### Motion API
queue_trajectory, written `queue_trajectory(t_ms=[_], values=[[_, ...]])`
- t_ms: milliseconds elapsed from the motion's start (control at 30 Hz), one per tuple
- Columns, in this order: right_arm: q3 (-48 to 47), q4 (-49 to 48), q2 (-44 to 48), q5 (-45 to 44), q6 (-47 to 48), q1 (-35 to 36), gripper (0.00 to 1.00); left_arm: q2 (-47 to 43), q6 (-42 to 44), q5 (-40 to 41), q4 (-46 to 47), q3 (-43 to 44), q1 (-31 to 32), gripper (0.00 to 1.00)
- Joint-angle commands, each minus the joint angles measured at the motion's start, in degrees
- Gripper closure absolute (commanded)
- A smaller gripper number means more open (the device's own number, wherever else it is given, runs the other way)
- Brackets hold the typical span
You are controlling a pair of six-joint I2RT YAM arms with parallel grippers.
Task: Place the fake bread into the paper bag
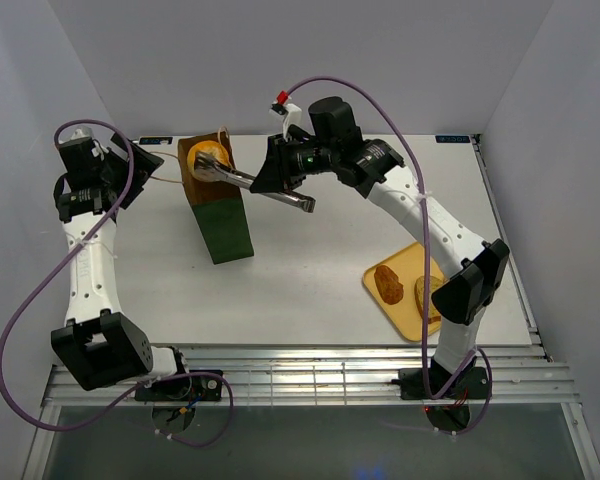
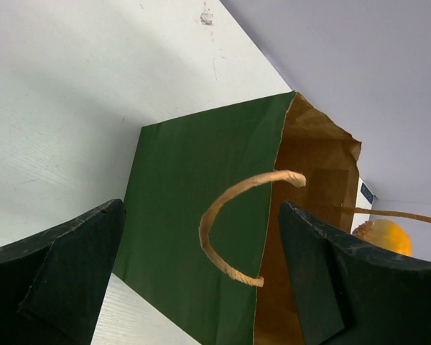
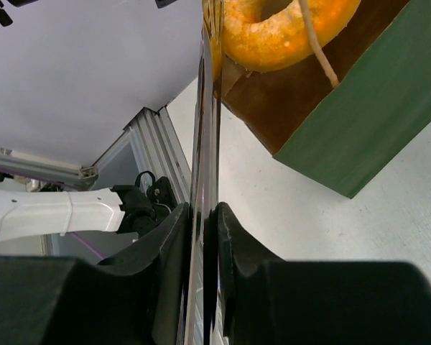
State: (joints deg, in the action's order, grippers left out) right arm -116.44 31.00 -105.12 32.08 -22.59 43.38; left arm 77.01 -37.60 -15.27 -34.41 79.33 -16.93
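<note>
Near the far-left corner of the bench (image 1: 320, 262), the right fingers (image 3: 169, 280) are pinching the tongs (image 1: 272, 190) to hold a bun (image 1: 208, 156) at the mouth of the paper bag (image 1: 226, 228), while the left fingers (image 2: 65, 280) are hanging open beside it

Overhead looks down — wrist views share the paper bag (image 2: 187, 237).

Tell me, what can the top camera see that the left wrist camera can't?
Only the top camera shows the yellow tray with two bread pieces on it, and the right claw shut on the metal tongs that reach to the bag's mouth. Only the left wrist camera shows the left claw from the inside, its fingers wide open. Both show the green paper bag, its cord handle, and the round orange bun at the bag's opening.
</note>
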Motion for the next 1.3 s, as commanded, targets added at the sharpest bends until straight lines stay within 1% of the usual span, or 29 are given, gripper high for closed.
queue_trajectory(t_ms=[0, 33, 100, 133, 333, 533, 700, 833, 933, 967, 1033, 1067, 1133, 1167, 1233, 1267], values=[[-3.4, -3.8, -1.0, 0.6, -1.2, -0.5, 0.84, 0.2, -0.5, -1.3, 1.5, 1.2, -0.4, 0.02], [-3.8, -3.8, -1.2, 0.7, -1.3, -0.7, 0.77, 0.4, -0.5, -1.5, 1.5, 1.3, -0.3, 0.02], [-4.4, -3.8, -1.9, 0.8, -1.5, -0.8, 0.76, 0.7, -0.5, -1.9, 1.6, 1.3, -0.3, 0.02], [-4.6, -3.8, -2.1, 0.8, -1.7, -0.9, 0.72, 0.6, -0.6, -2.1, 1.9, 1.2, -0.3, 0.02], [-5.3, -3.7, -3.1, 0.5, -1.9, -1.0, 0.61, 0.4, -0.8, -2.9, 2.7, 0.0, -0.4, 0.02], [-4.2, -3.8, -2.5, 0.8, -2.1, -1.0, 0.59, 0.3, -0.5, -3.5, 3.2, -0.9, -0.3, 0.02], [-3.4, -3.4, -0.7, 0.2, -1.9, -1.0, 0.50, 0.1, -0.7, -4.5, 4.1, -1.8, -0.3, 0.02], [-4.2, -1.7, -0.5, 0.1, -1.7, -1.0, 0.50, -0.2, -0.8, -4.9, 4.4, -2.6, -0.4, 0.02], [-2.7, 0.4, 2.1, -1.1, -0.7, -0.9, 0.50, -0.6, -0.6, -5.1, 4.5, -3.0, -0.3, 0.02], [-1.9, 1.2, 4.5, -1.7, -0.3, -0.9, 0.50, -0.8, -0.5, -5.1, 4.4, -3.1, -0.4, 0.02], [1.7, 3.1, 7.5, -3.8, 1.2, -0.7, 0.50, -1.8, -0.4, -5.0, 4.4, -3.3, -0.3, 0.02], [3.2, 3.7, 11.1, -5.1, 1.7, -0.7, 0.50, -2.2, -0.4, -4.9, 4.4, -3.5, -0.4, 0.02], [6.6, 5.4, 15.1, -6.2, 2.7, -0.7, 0.50, -3.1, -0.2, -4.6, 4.4, -3.6, -0.3, 0.02], [10.0, 6.1, 19.0, -6.7, 3.1, -0.7, 0.50, -3.3, -0.1, -4.6, 4.4, -3.6, -0.3, 0.02], [13.4, 7.7, 23.2, -9.1, 3.9, -0.7, 0.50, -3.8, 0.2, -4.3, 4.1, -3.6, -0.3, 0.02], [15.2, 9.6, 27.2, -10.4, 4.4, -0.7, 0.50, -4.0, 0.3, -4.2, 4.0, -3.6, -0.4, 0.02]])
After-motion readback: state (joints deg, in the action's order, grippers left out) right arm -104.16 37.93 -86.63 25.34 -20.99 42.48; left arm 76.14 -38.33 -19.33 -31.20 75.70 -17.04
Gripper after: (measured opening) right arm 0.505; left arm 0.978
